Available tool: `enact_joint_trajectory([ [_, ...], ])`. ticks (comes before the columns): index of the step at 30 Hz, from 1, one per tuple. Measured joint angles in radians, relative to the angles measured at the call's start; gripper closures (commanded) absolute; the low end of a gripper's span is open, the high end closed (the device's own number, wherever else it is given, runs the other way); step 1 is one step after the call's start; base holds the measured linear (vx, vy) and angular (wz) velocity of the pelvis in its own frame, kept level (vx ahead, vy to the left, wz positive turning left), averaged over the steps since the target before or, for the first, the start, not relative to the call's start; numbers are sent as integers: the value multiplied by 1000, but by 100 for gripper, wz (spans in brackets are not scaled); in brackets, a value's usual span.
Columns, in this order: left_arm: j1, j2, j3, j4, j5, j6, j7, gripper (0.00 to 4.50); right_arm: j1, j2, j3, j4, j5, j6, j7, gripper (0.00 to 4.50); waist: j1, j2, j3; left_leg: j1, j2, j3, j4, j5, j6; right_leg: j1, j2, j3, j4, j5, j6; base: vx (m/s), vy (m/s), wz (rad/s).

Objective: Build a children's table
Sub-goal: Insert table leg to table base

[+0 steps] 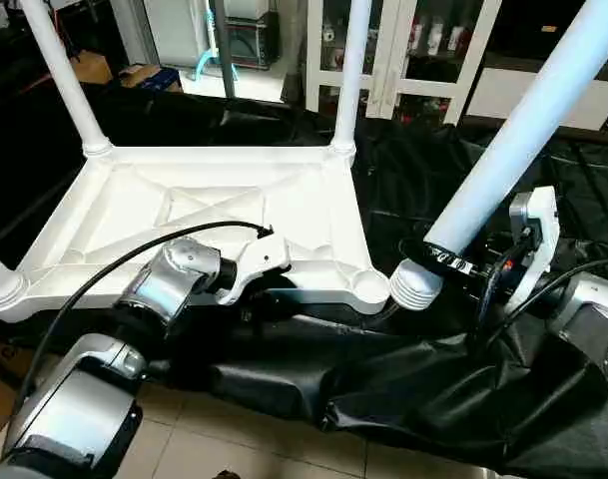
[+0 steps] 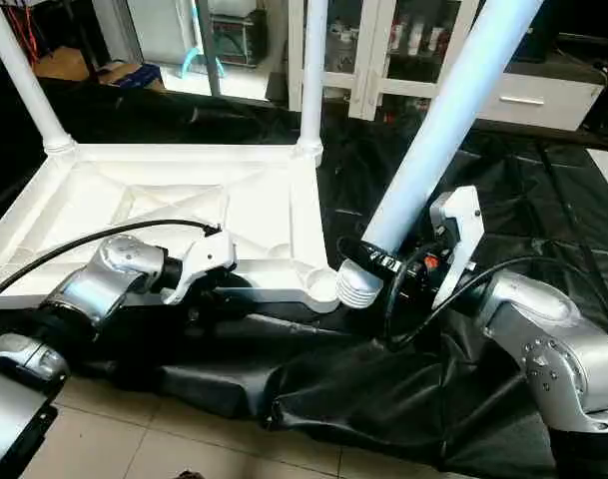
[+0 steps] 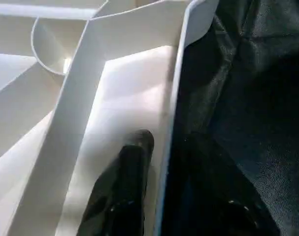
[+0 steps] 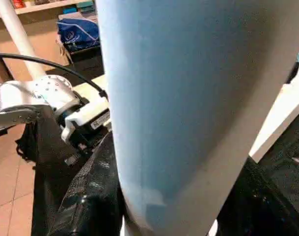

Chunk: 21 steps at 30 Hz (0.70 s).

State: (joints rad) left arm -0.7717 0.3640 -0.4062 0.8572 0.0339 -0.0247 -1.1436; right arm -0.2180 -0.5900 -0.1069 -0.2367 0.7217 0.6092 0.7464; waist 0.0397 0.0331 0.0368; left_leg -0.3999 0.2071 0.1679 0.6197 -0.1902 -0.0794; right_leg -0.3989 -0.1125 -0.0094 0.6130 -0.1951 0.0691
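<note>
Left pincer [image 3: 154,187] astride tabletop [image 1: 199,200] rim, prob. pinching it, right pincer [image 1: 463,267] clamped on loose leg [image 1: 523,130]

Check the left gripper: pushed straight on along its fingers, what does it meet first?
The left gripper straddles the near rim wall of the table top. Going on, the inner finger would likely meet the ribbed underside first; depth is unclear.
</note>
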Motion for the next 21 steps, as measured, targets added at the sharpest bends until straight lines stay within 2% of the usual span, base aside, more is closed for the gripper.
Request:
enact_joint_trajectory([
  [2, -4, -11, 0, 5, 0, -1, 0, 349, -7, 5, -2, 0, 0, 0, -3, 265, 1, 0, 0, 0, 0, 1, 0, 0, 0, 0, 0, 0, 0, 0, 0, 0, 0, 0],
  [3, -5, -16, 1, 8, 0, -5, 0, 375, -9, 7, -3, 0, 0, 0, -6, 265, 1, 0, 0, 0, 0, 1, 0, 0, 0, 0, 0, 0, 0, 0, 0, 0, 0, 0],
  [6, -6, -18, 8, 16, 2, -20, 1, 385, -9, 7, -3, 1, 0, 0, -6, 265, 1, 0, 0, 0, 0, 1, 0, 0, 0, 0, 0, 0, -1, 0, 0, 0, 0, 0],
  [9, -6, -20, 8, 18, 6, -34, -3, 422, -9, 9, -3, 1, 0, 0, -6, 265, 2, 0, 0, 0, 0, 2, 0, 0, 0, 0, 0, 0, -2, 0, -1, 0, 0, 0],
  [14, -7, -31, 6, 20, 22, -58, -12, 448, -10, 38, -7, 1, 15, 7, -25, 265, -1, 0, 0, 0, 0, 3, -1, -1, 2, 0, 0, 1, -3, -1, -1, 0, 0, 0],
  [17, -7, -30, 6, 26, 31, -68, -7, 449, -23, 71, -38, 6, 44, 35, -70, 265, -5, 0, 0, 0, 0, 3, -1, -1, 1, -1, 0, 1, -2, -1, -1, 0, 0, 0],
  [18, -6, -30, 6, 27, 35, -72, -5, 449, -33, 80, -54, 8, 67, 50, -93, 265, -5, 0, 0, 1, 0, 3, -1, -1, 1, -1, 0, 1, -2, -1, -1, 0, 0, 0],
  [20, 3, -20, 3, 15, 42, -84, -3, 449, -64, 112, -100, 31, 158, 139, -161, 265, -8, 0, 0, 4, 0, 3, -2, -1, 1, 0, 0, 2, -2, -1, -2, 0, 0, 0],
  [21, 20, -14, -1, -8, 44, -87, -3, 449, -78, 122, -135, 62, 243, 212, -214, 265, -9, 0, 0, 6, 0, 4, -4, -1, 1, 2, 0, 2, -3, -1, -2, 0, 0, 0],
])
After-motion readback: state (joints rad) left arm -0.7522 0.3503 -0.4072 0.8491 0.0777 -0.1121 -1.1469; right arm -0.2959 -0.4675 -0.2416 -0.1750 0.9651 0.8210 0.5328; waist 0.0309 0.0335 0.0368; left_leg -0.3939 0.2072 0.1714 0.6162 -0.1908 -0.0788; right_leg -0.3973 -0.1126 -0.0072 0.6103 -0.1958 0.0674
